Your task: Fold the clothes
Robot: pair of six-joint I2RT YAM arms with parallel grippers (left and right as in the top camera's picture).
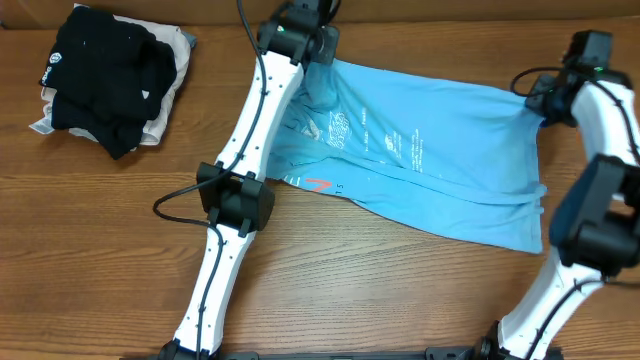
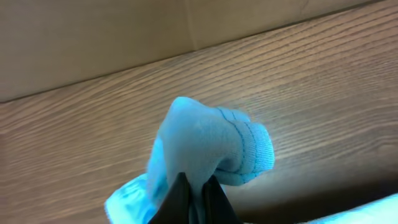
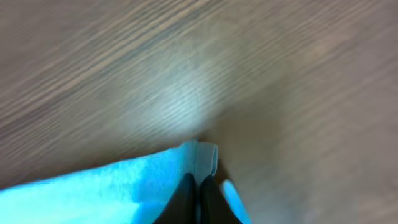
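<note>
The light blue T-shirt (image 1: 420,150) with white lettering and a red mark lies spread across the table's middle and right. My left gripper (image 1: 305,50) is shut on its far left corner, a bunched hemmed edge (image 2: 211,146) standing above the fingers (image 2: 196,190). My right gripper (image 1: 548,98) is shut on the shirt's far right edge; the wrist view shows the fingers (image 3: 198,186) pinching a folded hem (image 3: 199,155) just above the wood.
A pile with a black garment (image 1: 105,75) on a cream cloth (image 1: 165,110) sits at the table's far left. A black cable (image 1: 180,200) loops beside my left arm. A wall runs along the table's far edge (image 2: 93,37).
</note>
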